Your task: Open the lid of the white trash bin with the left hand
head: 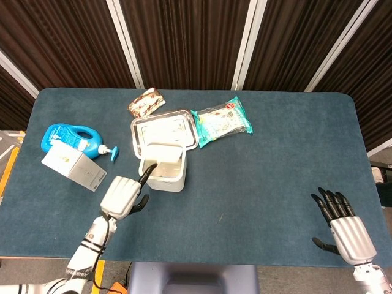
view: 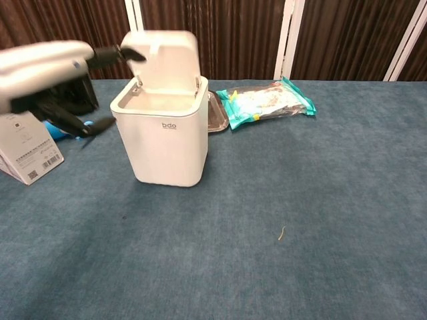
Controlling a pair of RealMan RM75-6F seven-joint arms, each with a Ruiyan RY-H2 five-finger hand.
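The white trash bin [head: 163,177] [view: 164,145] stands left of the table's middle, and its lid [view: 164,59] is tilted up and back, so the inside shows. My left hand [head: 122,196] [view: 45,67] is at the bin's left side, blurred in the chest view. One finger [view: 119,53] is stretched out and touches the raised lid's left edge, while the other fingers are curled in. It holds nothing. My right hand [head: 340,228] hovers near the front right corner of the table, fingers spread and empty.
A white box [head: 73,166] [view: 27,150] and a blue detergent bottle [head: 67,138] lie left of the bin. Behind it are a metal tray [head: 164,130], a green packet [head: 222,120] [view: 267,100] and a snack packet [head: 146,101]. A small scrap [view: 282,233] lies on the cloth.
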